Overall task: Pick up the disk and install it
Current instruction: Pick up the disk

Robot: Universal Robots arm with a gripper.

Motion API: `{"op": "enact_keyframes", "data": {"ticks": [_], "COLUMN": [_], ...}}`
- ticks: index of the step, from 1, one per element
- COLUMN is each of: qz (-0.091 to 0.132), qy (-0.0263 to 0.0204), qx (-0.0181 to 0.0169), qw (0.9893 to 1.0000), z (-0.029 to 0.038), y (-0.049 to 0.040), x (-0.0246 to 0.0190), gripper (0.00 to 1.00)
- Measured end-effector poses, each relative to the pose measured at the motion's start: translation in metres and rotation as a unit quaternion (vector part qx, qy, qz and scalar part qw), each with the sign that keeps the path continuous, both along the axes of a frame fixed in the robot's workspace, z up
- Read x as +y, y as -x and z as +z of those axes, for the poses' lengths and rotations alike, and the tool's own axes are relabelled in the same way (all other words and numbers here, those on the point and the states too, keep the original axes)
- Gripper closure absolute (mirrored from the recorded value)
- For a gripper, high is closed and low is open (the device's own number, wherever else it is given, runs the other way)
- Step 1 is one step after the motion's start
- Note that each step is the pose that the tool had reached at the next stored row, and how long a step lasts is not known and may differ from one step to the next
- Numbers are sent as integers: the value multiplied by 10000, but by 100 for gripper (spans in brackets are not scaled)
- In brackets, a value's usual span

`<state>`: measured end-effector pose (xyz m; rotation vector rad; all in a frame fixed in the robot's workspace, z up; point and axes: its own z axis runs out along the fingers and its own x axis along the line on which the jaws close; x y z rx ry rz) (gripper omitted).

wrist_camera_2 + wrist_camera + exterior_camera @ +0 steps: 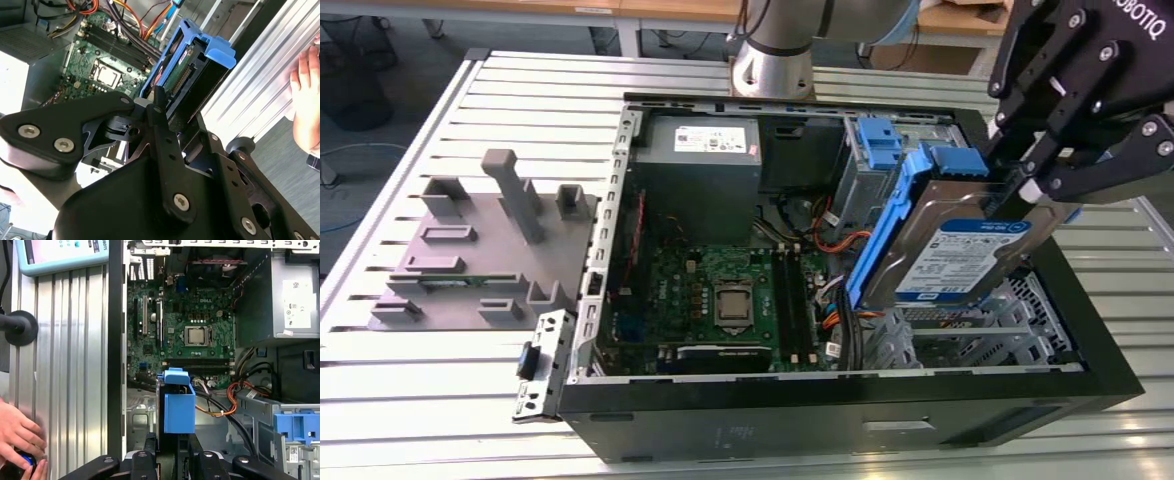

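The disk, a silver-grey drive with a white and blue label in a blue plastic carrier, hangs tilted over the open computer case, above the metal drive cage at the exterior view's right. My black gripper is shut on the disk's upper end. In the second wrist view the fingers clamp the disk by its flat faces, with its connector end visible. In the first wrist view the disk's blue carrier juts out from between the gripper fingers, over the case interior.
Inside the case lie the green motherboard, a grey power supply box and an upright blue latch piece. A grey fixture block sits on the slatted table at the exterior view's left. A person's hand rests beside the case.
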<state>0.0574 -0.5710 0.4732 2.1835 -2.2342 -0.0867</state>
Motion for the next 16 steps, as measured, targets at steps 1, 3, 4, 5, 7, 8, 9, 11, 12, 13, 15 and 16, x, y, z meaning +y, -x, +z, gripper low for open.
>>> {"op": "enact_keyframes", "data": {"ticks": [1, 3, 4, 5, 7, 8, 9, 11, 12, 13, 15, 16], "qz": [0, 0, 0, 0, 0, 0, 0, 0, -1, 0, 0, 0], "qy": [1, 1, 0, 0, 0, 0, 1, 0, 0, 1, 0, 0], "qx": [1, 2, 3, 4, 5, 6, 7, 9, 9, 10, 11, 12], "qw": [10000, 10000, 10000, 10000, 10000, 10000, 10000, 10000, 10000, 10000, 10000, 10000], "z": [-2, -8, -11, -13, -19, -21, -24, -28, -31, -34, -41, -44], "y": [-22, -68, -92, -117, -171, -199, -226, -283, -311, -339, -393, -417], "x": [-5, -13, -16, -20, -26, -28, -29, -31, -31, -32, -32, -33], "gripper": [65, 65, 65, 65, 65, 65, 65, 65, 65, 65, 65, 65]}}
